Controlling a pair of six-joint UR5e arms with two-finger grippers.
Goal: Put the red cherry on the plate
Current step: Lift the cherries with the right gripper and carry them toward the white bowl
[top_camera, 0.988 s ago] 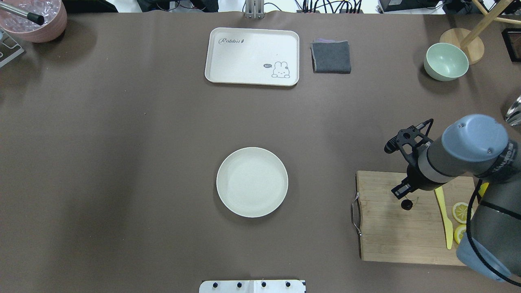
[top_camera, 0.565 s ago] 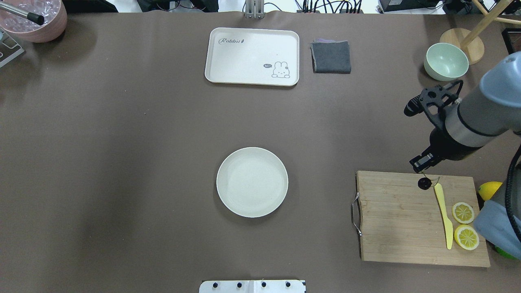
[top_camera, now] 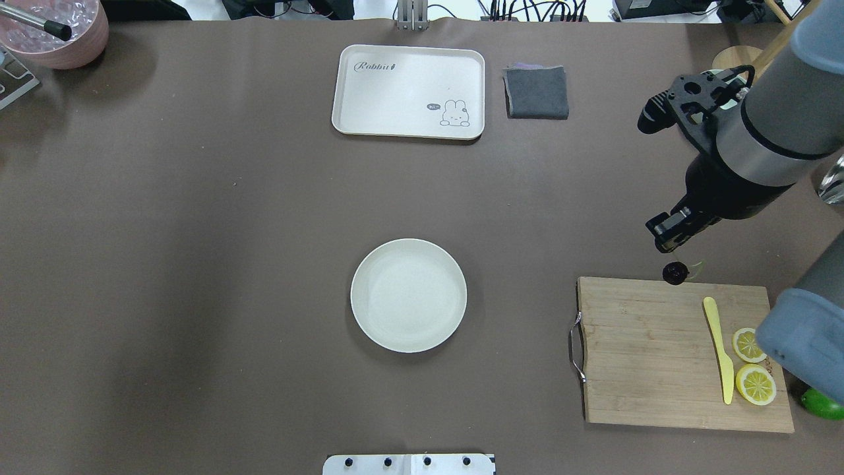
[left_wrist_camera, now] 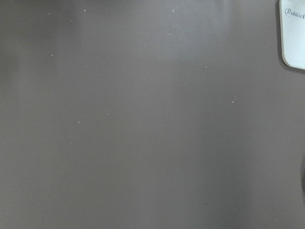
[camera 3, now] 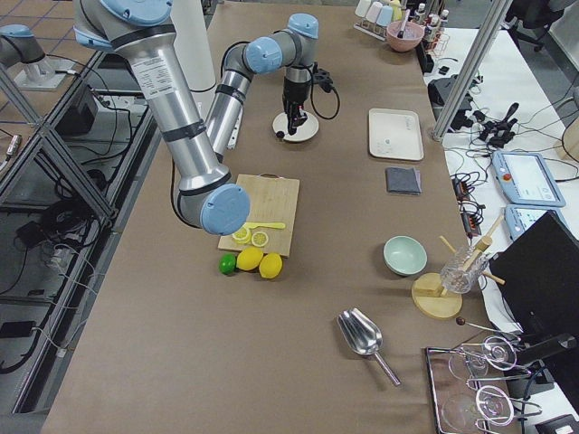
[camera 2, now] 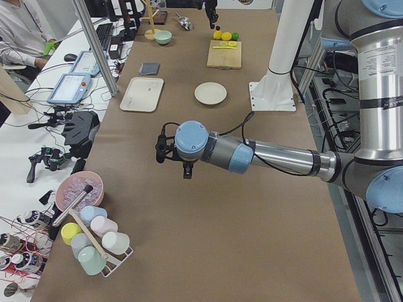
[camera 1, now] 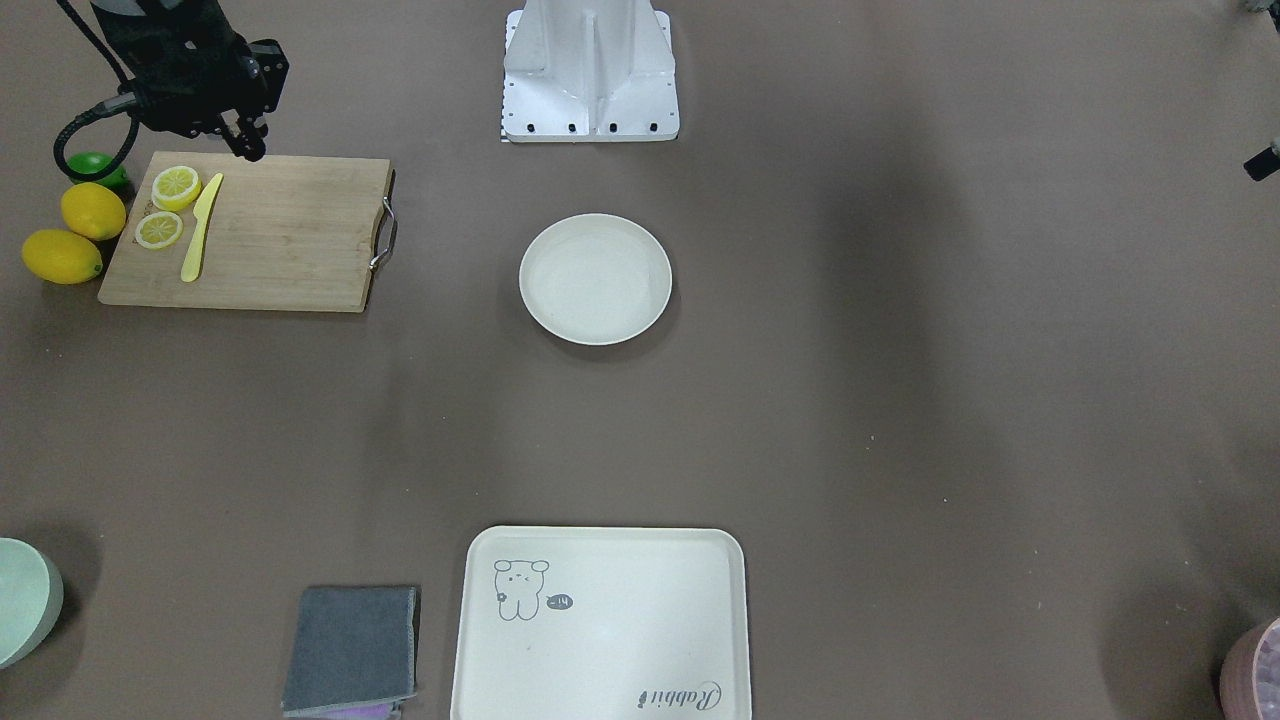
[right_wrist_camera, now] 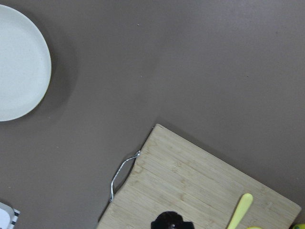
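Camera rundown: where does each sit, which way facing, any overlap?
Front: across the table, facing the robot's base; right pincer top left.
Overhead: behind robot, looking down; right arm dangling the cherry.
Left side: table's end; left arm near.
Right side: other end; right arm near.
Left wrist: bare table, tray corner; no body.
Right wrist: board, plate, cherry at bottom.
Shared: front and overhead both show plate, board, tray.

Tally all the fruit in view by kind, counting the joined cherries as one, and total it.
Whole lemons: 2
Lemon slices: 2
Lime: 1
Red cherry pair, hanging from the right gripper's jaws: 1
Total: 6
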